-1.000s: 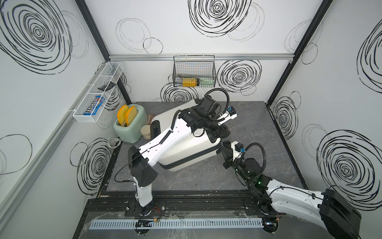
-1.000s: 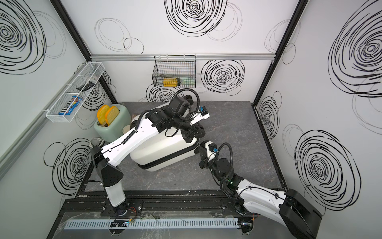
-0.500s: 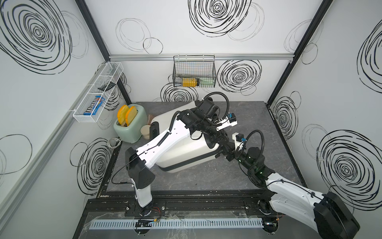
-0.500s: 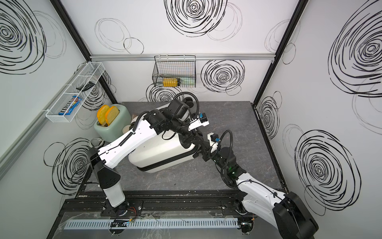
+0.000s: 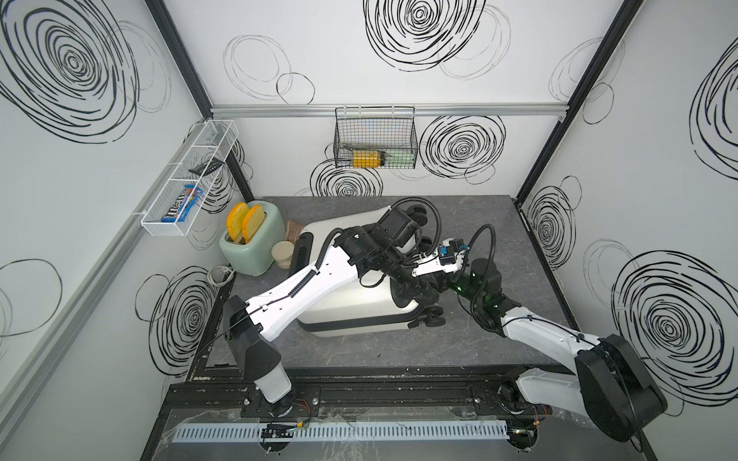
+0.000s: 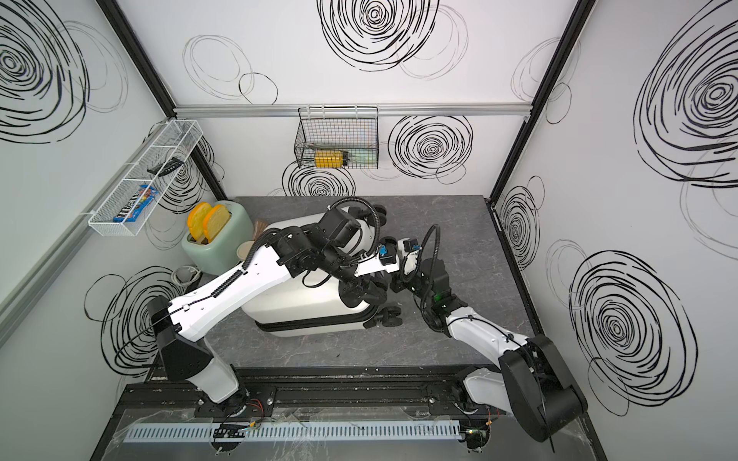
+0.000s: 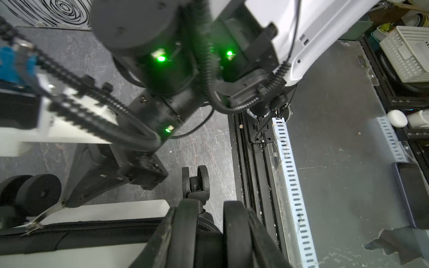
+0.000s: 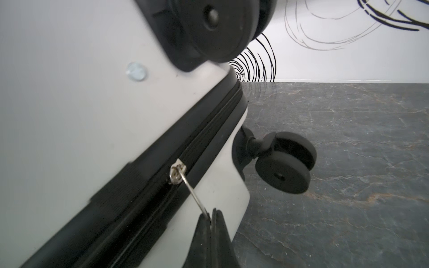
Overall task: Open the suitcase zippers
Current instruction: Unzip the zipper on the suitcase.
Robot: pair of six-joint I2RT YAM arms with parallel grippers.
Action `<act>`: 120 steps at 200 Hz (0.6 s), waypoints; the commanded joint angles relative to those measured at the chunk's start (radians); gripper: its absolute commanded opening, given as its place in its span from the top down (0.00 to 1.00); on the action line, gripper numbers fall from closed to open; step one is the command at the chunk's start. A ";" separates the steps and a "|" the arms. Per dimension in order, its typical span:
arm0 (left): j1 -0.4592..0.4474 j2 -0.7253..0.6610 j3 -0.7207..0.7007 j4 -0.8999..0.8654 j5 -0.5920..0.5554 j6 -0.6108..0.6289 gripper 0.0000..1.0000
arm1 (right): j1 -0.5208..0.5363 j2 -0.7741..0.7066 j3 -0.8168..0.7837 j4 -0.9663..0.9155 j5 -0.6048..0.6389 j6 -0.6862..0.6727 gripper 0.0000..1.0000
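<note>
Well, the white suitcase (image 5: 359, 309) lies flat just beside the green toaster (image 5: 250, 250). At its wheel end, away from the toaster, the right gripper (image 8: 212, 214) is pinched tight on the silver zipper pull (image 8: 177, 174) of the black zippers (image 8: 209, 130). The left gripper (image 7: 210, 208), partly open, hugs the suitcase corner there.
</note>
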State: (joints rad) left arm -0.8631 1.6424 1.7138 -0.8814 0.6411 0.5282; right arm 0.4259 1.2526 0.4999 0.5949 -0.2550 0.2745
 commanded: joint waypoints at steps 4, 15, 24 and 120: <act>-0.027 -0.105 -0.063 0.109 0.245 -0.020 0.76 | -0.078 0.075 0.098 0.052 -0.003 0.059 1.00; -0.028 -0.118 -0.093 0.124 0.251 -0.019 0.76 | -0.098 0.120 0.139 0.045 -0.010 0.072 1.00; -0.031 -0.122 -0.103 0.127 0.261 -0.016 0.76 | -0.114 0.160 0.172 0.052 -0.030 0.074 1.00; -0.018 -0.132 -0.176 0.221 0.046 -0.046 0.73 | -0.220 0.232 0.208 0.052 -0.203 0.023 0.72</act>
State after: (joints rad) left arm -0.9131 1.5517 1.5429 -0.7776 0.6762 0.5804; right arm 0.2085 1.5681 0.7540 0.6296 -0.4183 0.3164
